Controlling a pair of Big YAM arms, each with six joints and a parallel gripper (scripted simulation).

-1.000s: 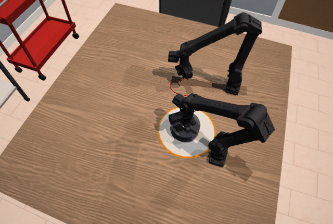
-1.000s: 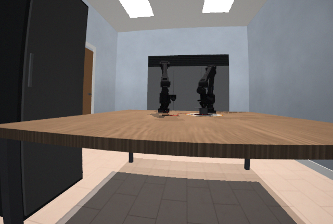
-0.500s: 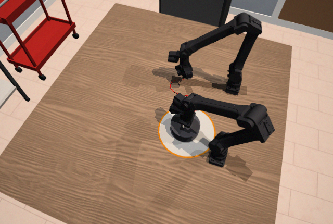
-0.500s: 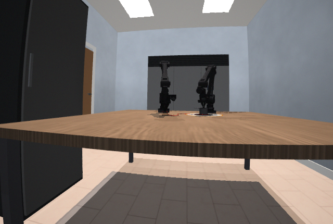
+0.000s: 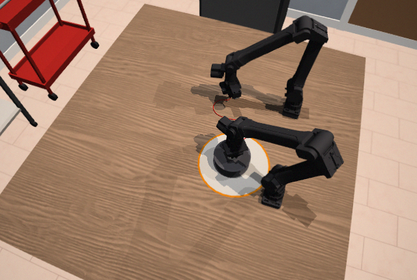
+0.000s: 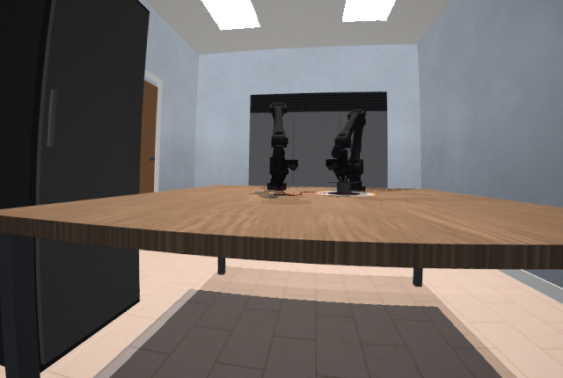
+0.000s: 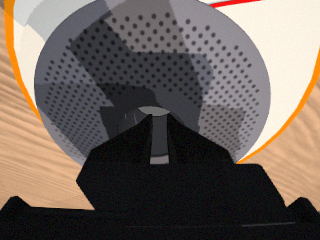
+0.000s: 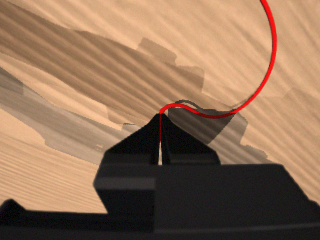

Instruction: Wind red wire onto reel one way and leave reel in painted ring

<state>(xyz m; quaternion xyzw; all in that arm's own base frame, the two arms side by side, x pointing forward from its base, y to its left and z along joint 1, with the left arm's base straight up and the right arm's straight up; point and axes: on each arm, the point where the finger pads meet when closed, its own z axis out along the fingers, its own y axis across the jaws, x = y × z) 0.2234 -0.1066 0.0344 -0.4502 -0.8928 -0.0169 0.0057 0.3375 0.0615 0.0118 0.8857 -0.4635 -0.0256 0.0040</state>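
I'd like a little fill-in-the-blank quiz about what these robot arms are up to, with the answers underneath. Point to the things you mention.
1. The reel [image 5: 232,167] [image 6: 344,187] [image 7: 235,60] stands inside a painted ring [image 5: 200,176] [image 7: 11,50] coloured ____.
2. The wire [image 5: 214,107] [image 7: 235,3] [image 8: 274,45] is coloured ____.
3. The wire runs to the fingertips of the ____ arm's gripper.
4. The reel's upper flange is dotted with many small ____.

Missing words: orange; red; right; holes

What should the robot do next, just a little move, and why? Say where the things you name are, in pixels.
Probably a small turn of the reel [image 5: 232,170] [image 6: 344,188] [image 7: 230,65] by the left gripper [image 5: 232,155] [image 6: 343,180] [image 7: 159,119]: its slightly parted fingers are at the reel's middle, though their purchase is unclear. The right gripper [image 5: 230,97] [image 6: 278,189] [image 8: 160,119] holds the red wire [image 5: 213,107] [image 6: 296,194] [image 7: 237,3] [image 8: 274,45], which still curves loosely, unwound.
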